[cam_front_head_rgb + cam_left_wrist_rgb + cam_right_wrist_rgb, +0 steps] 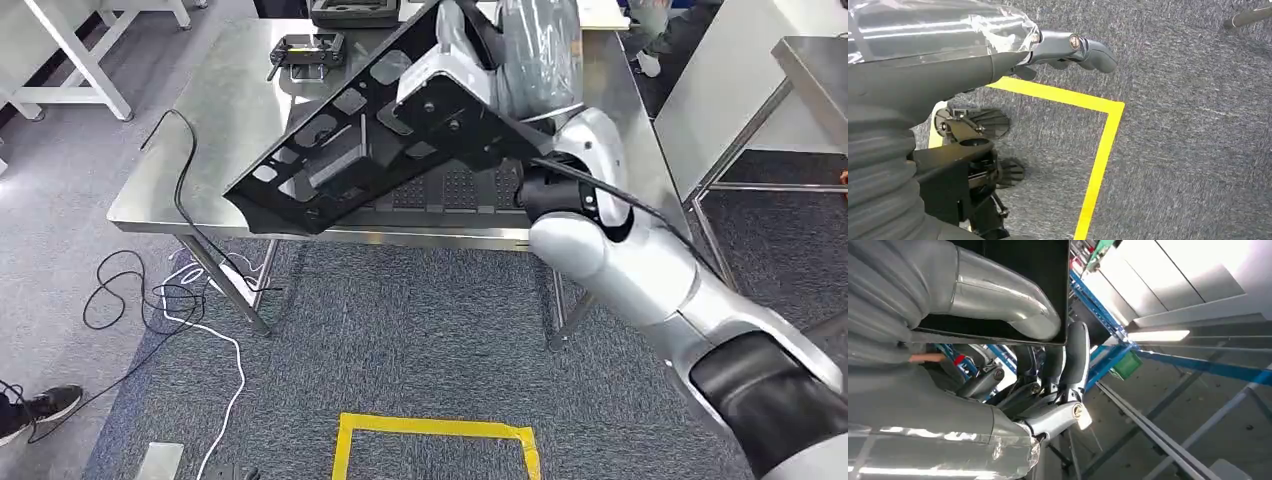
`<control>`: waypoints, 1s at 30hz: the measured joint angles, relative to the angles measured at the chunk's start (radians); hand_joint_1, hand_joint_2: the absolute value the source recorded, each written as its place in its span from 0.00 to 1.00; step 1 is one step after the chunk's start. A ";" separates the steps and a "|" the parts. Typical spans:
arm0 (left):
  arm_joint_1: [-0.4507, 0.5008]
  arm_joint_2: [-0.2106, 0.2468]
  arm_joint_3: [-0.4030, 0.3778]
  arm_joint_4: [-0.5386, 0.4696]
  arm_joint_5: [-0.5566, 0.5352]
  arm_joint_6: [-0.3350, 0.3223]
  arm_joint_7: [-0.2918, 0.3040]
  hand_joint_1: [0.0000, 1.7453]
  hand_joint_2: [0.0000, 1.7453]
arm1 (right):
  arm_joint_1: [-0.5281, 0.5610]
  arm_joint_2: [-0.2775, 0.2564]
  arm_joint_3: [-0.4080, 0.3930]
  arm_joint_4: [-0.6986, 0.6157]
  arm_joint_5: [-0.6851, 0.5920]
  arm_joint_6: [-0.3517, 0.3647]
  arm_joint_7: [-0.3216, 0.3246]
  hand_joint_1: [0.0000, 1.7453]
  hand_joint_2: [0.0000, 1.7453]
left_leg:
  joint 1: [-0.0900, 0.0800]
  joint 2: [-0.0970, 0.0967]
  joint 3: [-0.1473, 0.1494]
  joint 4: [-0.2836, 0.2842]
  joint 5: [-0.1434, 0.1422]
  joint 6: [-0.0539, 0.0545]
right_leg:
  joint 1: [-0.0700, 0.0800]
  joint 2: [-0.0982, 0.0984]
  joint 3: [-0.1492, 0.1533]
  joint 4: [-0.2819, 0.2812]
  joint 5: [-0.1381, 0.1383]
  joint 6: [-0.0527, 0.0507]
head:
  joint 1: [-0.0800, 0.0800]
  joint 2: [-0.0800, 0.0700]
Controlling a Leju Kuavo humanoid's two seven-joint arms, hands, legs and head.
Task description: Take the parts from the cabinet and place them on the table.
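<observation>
A large black panel part [350,150] with several cut-outs hangs tilted above the steel table [220,110], its low corner over the table's front edge. My right hand [540,190] grips its right end. In the right wrist view the thumb [1003,305] presses on the panel's [1013,260] face and the dark fingers [1073,355] curl round its edge. A flat black part [450,190] lies on the table under the panel. My left hand [1063,47] hangs over the carpet with a finger stretched out, holding nothing.
A small black fixture [308,48] stands at the table's back. Cables [150,290] trail on the floor by the left table leg. A yellow tape square [435,440] marks the carpet. A person's shoe [40,405] is at the left edge. Another steel table [810,60] stands to the right.
</observation>
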 joint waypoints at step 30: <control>-0.001 0.000 0.000 0.000 -0.002 0.000 0.002 0.00 1.00 | -0.009 -0.016 0.006 0.006 0.030 0.005 0.030 1.00 1.00 | 0.000 0.000 0.000 0.000 0.000 0.000 | 0.000 0.000 0.000 0.000 0.000 0.000 | 0.000 0.000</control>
